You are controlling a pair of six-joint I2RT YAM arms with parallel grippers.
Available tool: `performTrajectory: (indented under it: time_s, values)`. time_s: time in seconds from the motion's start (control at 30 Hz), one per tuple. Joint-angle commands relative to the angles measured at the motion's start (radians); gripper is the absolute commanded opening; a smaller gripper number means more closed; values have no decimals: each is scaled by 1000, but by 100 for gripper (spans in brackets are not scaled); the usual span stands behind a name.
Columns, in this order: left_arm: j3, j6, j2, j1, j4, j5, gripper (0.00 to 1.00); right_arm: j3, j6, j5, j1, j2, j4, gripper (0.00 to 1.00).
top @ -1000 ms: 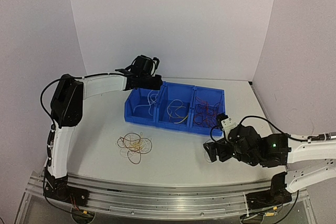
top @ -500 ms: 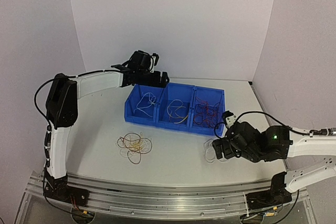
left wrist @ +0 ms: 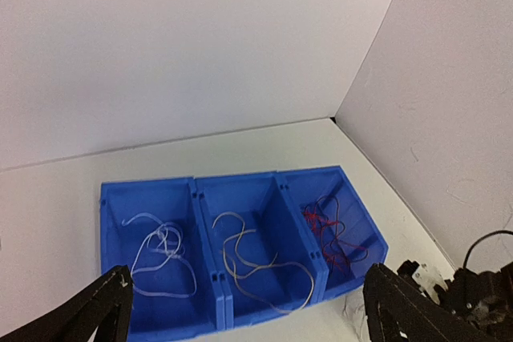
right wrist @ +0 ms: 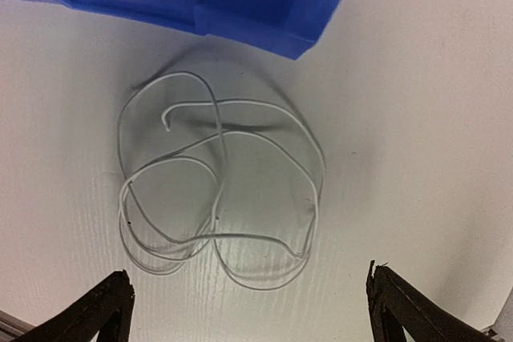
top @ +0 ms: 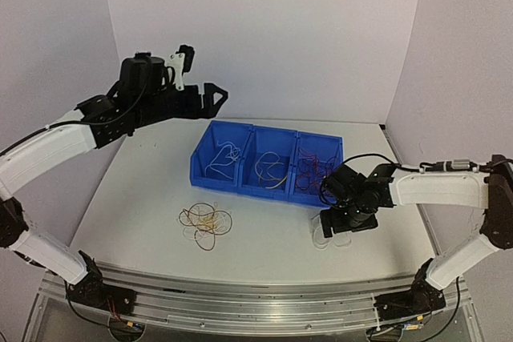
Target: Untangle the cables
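A loose tangle of red, yellow and white cables (top: 206, 224) lies on the table in front of a blue three-part bin (top: 210, 178). In the left wrist view the bin (left wrist: 204, 266) holds a white cable (left wrist: 160, 250) on the left, a yellowish cable (left wrist: 256, 266) in the middle and red cables (left wrist: 329, 234) on the right. My left gripper (top: 215, 95) hangs open and empty, high above and left of the bin. My right gripper (top: 346, 222) stands open just over a separate white cable coil (right wrist: 216, 198) on the table, not touching it.
The bin's front right corner (right wrist: 200, 6) sits just beyond the white coil. White walls close in the table at the back and right. Black arm cords loop off the right wrist (top: 353, 167) near the bin's red compartment.
The left gripper opened, then rose up and back to the left, away from the bin's left compartment; a white cable lies there. The right arm came down over the white coil.
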Motion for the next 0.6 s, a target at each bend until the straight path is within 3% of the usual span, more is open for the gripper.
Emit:
performTrajectory:
  time_s: [0.0,0.17,0.37,0.5,0.57]
  values:
    - [-254,-160,-148,-2,-131,-63,100,70,28,-81,-3,103,-6,98]
    - [-450,-306,-262,-8,-233,-78,100,82,28,-74,-4,171,34,98]
    - [-561,-404,-331,-11,-285,-97,100,36,47,-66,-4,223,141,93]
    - [-605,-425,-367,-11,-265,-89,100,11,62,-29,-4,244,189,80]
    - [-617,-435,-367,-11,-262,-90,100,0,67,-17,-4,246,199,69]
